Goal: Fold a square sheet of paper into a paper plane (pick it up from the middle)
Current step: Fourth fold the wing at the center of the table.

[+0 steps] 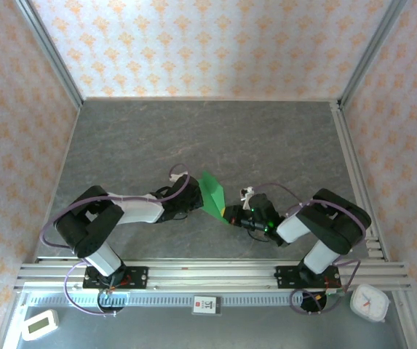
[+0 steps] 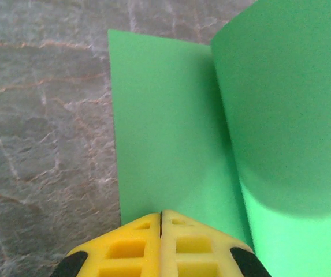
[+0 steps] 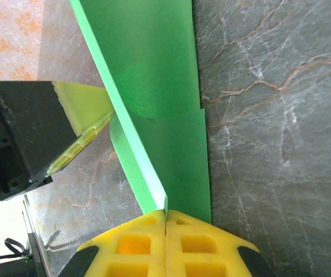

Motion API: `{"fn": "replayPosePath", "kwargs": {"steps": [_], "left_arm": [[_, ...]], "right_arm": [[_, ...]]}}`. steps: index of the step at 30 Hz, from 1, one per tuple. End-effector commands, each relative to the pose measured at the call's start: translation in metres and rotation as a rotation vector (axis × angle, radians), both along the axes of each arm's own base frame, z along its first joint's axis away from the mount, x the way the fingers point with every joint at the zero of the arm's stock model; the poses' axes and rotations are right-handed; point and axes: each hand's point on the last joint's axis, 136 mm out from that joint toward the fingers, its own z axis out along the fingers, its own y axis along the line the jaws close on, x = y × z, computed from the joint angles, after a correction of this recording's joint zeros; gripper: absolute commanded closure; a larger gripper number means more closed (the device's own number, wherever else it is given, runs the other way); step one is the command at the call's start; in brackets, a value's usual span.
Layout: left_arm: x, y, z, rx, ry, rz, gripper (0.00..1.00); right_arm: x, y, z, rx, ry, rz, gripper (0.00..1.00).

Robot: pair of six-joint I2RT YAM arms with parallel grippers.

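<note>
The green paper sheet (image 1: 212, 195), bent into a loose fold, is held midway between the two arms over the grey marble surface (image 1: 193, 138). The left claw (image 2: 161, 214) pinches one edge and the right claw (image 3: 166, 214) pinches the opposite edge. The lower flap possibly rests on the surface.

The left black-and-white jointed arm (image 1: 132, 212) and the right black-and-white jointed arm (image 1: 317, 225) reached inward from bent elbows, wrists low and facing each other. The left yellow-fingered gripper (image 2: 161, 231) was pinched tight on the thin bright green paper sheet (image 2: 171, 133). The right yellow-fingered gripper (image 3: 165, 228) was likewise clamped flat on that sheet.
</note>
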Motion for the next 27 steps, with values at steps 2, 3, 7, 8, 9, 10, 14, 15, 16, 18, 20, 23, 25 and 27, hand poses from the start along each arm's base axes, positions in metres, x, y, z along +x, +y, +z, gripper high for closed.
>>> {"fn": "replayPosePath", "kwargs": {"steps": [2,3,7,8,9,10,14,15,16,18,20,23,25,27], "left_arm": [[0.01,-0.005,0.017,0.024,-0.05,-0.028,1.0],[0.009,-0.005,0.013,0.021,-0.043,-0.032,1.0],[0.005,-0.004,0.001,0.026,-0.02,-0.034,1.0],[0.004,-0.004,-0.002,0.03,-0.016,-0.034,1.0],[0.003,-0.003,-0.005,0.032,-0.008,-0.032,1.0],[0.002,-0.003,-0.007,0.029,-0.004,-0.036,1.0],[-0.003,-0.001,-0.017,0.034,0.019,-0.032,1.0],[-0.003,0.0,-0.018,0.031,0.021,-0.028,1.0],[-0.004,0.0,-0.019,0.027,0.023,-0.027,1.0],[-0.005,0.0,-0.019,0.021,0.026,-0.024,1.0],[-0.004,-0.001,-0.014,0.012,0.017,-0.027,1.0],[0.0,-0.003,0.001,0.004,-0.018,-0.031,1.0],[0.002,-0.005,0.011,-0.004,-0.039,-0.035,1.0],[0.004,-0.008,0.021,-0.023,-0.058,-0.046,1.0]], "right_arm": [[-0.016,-0.004,-0.035,-0.117,0.086,0.066,1.0],[-0.016,-0.003,-0.036,-0.125,0.088,0.077,1.0],[-0.018,0.0,-0.041,-0.136,0.099,0.105,1.0],[-0.018,0.001,-0.042,-0.137,0.099,0.113,1.0],[-0.019,0.002,-0.042,-0.139,0.099,0.118,1.0],[-0.019,0.002,-0.042,-0.144,0.099,0.122,1.0],[-0.019,-0.002,-0.046,-0.177,0.102,0.125,1.0],[-0.019,-0.002,-0.047,-0.181,0.103,0.124,1.0],[-0.02,-0.003,-0.047,-0.184,0.106,0.124,1.0],[-0.021,-0.005,-0.049,-0.189,0.111,0.118,1.0],[-0.021,-0.007,-0.051,-0.194,0.117,0.11,1.0],[-0.022,-0.009,-0.052,-0.183,0.126,0.088,1.0],[-0.023,-0.011,-0.052,-0.169,0.132,0.072,1.0],[-0.024,-0.013,-0.053,-0.159,0.138,0.057,1.0]]}}
